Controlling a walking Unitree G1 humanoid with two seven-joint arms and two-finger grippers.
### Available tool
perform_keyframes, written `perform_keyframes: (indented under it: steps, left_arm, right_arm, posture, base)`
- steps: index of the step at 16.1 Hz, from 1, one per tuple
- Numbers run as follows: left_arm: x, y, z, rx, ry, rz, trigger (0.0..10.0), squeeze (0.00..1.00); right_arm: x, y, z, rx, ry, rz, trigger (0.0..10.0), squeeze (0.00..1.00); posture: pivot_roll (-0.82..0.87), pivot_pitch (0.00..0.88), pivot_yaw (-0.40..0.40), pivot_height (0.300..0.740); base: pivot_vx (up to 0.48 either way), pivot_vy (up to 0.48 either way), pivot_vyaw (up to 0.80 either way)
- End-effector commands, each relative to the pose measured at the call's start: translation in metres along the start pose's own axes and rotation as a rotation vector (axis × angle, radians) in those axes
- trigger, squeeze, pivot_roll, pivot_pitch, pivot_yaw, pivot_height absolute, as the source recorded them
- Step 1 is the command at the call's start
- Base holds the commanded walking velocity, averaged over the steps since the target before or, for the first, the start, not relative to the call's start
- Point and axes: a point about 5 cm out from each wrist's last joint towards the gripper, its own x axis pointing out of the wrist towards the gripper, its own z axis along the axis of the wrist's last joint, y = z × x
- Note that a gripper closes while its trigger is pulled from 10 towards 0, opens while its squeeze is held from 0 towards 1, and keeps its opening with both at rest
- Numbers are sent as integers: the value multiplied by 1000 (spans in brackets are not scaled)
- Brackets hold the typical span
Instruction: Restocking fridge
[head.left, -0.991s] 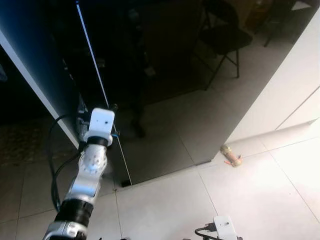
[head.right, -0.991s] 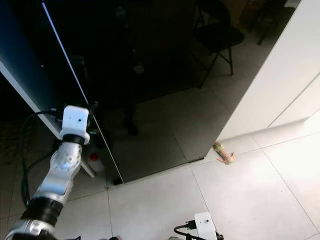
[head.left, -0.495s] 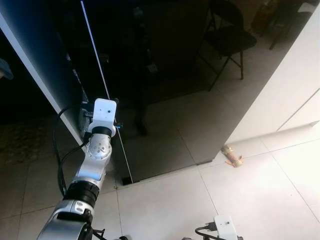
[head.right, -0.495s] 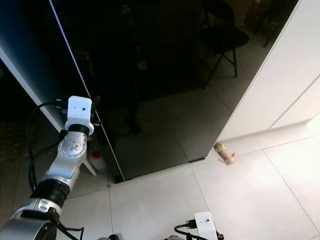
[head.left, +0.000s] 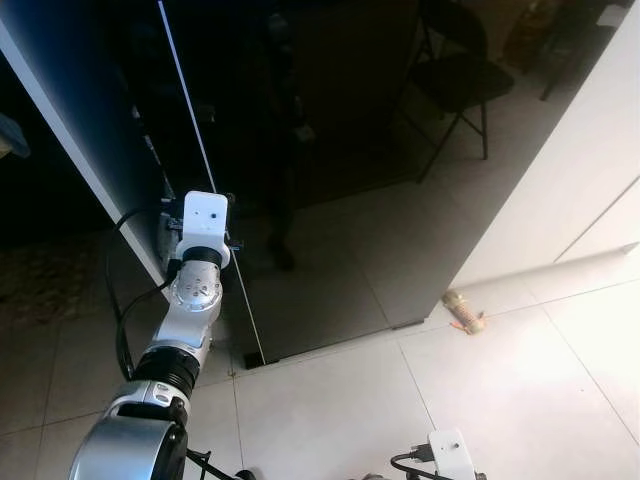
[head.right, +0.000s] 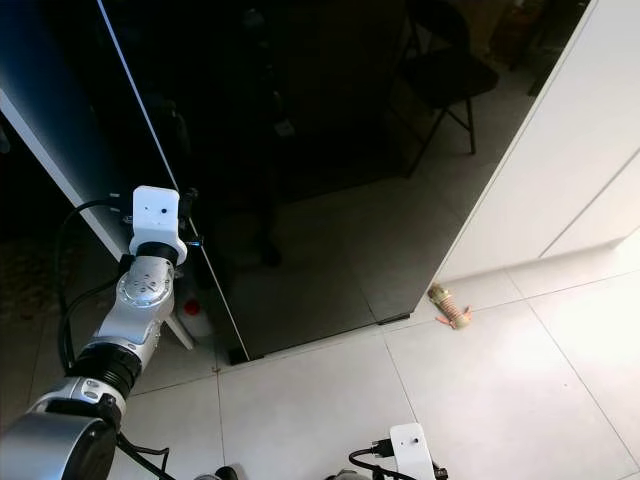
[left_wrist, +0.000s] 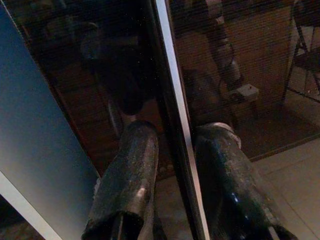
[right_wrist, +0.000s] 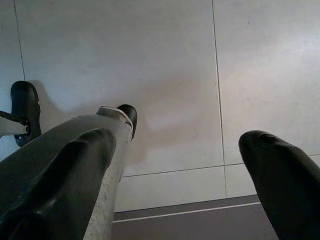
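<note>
The fridge's glossy black door (head.left: 330, 150) stands ahead, its thin silver edge (head.left: 195, 150) running down to the floor. My left gripper (left_wrist: 177, 130) is raised at that edge, about halfway up. In the left wrist view one black finger (left_wrist: 132, 165) lies on each side of the silver strip, pressed close against it. Another glossy dark panel lies to the left of the door. My right gripper (right_wrist: 175, 145) hangs low over pale floor tiles, fingers wide apart with nothing between them.
A white cabinet wall (head.left: 580, 170) rises on the right. A small brown object (head.left: 463, 312) lies on the floor at its foot. A red-capped bottle (head.right: 190, 315) stands by the fridge's base. The door mirrors a folding chair (head.left: 455, 70). Pale tiles (head.left: 520, 400) stretch in front.
My left arm has moved a little, keeping the gripper at the door's silver edge. The head view has hardly shifted.
</note>
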Motion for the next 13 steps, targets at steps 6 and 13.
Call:
perform_keyframes:
  steps: [6, 13]
  left_arm:
    - [7, 29, -3, -12, 33, 101, 10000, 0]
    - [8, 31, -5, -12, 38, 101, 10000, 0]
  right_arm:
    - [-2, 3, -11, 12, 39, 7, 10000, 0]
    - [-2, 2, -12, 14, 38, 5, 10000, 0]
  posture:
    - [-133, 156, -34, 740]
    - [-139, 160, -36, 740]
  base:
    - [0, 0, 0]
    - [0, 0, 0]
